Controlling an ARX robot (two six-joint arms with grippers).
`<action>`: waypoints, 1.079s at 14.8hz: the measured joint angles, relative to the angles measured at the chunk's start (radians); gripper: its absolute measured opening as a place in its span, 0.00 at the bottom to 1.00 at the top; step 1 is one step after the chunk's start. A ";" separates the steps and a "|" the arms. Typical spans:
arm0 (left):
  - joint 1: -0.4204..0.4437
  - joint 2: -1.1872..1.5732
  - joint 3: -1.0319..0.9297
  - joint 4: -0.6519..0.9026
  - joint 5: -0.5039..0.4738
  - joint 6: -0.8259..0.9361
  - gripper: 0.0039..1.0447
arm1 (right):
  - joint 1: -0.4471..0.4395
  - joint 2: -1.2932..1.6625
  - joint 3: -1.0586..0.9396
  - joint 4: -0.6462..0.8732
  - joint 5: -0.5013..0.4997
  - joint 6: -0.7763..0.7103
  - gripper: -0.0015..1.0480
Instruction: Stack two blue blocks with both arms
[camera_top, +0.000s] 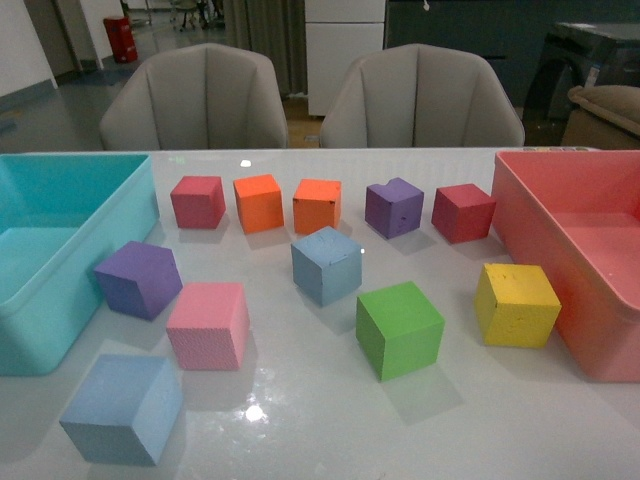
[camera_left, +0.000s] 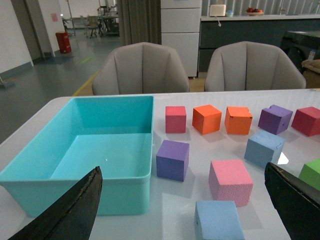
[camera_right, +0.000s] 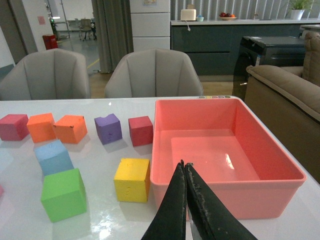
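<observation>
One pale blue block (camera_top: 325, 265) stands mid-table; in the left wrist view this blue block (camera_left: 263, 148) is at the right, and in the right wrist view it (camera_right: 52, 156) sits behind the green cube. The second blue block (camera_top: 125, 408) rests near the front left edge. My left gripper (camera_left: 183, 170) hangs open, nothing between its fingers, with that near blue block (camera_left: 217, 220) below the gap. My right gripper (camera_right: 183, 165) is shut and empty, poised in front of the red bin's near wall. Neither arm appears in the front view.
A teal bin (camera_top: 60, 330) stands at the left and a red bin (camera_top: 560, 290) at the right. Purple (camera_top: 140, 279), pink (camera_top: 208, 324), green (camera_top: 399, 329) and yellow (camera_top: 516, 304) cubes lie around the blue ones. A row of red, orange and purple cubes lines the back.
</observation>
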 joint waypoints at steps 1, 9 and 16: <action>0.000 0.000 0.000 0.000 0.000 0.000 0.94 | 0.000 -0.013 0.000 -0.013 0.000 0.000 0.02; 0.000 0.000 0.000 0.000 0.000 0.000 0.94 | 0.000 -0.209 0.001 -0.221 0.000 -0.001 0.10; 0.000 0.000 0.000 0.000 0.000 0.000 0.94 | 0.000 -0.209 0.001 -0.221 0.000 -0.001 0.94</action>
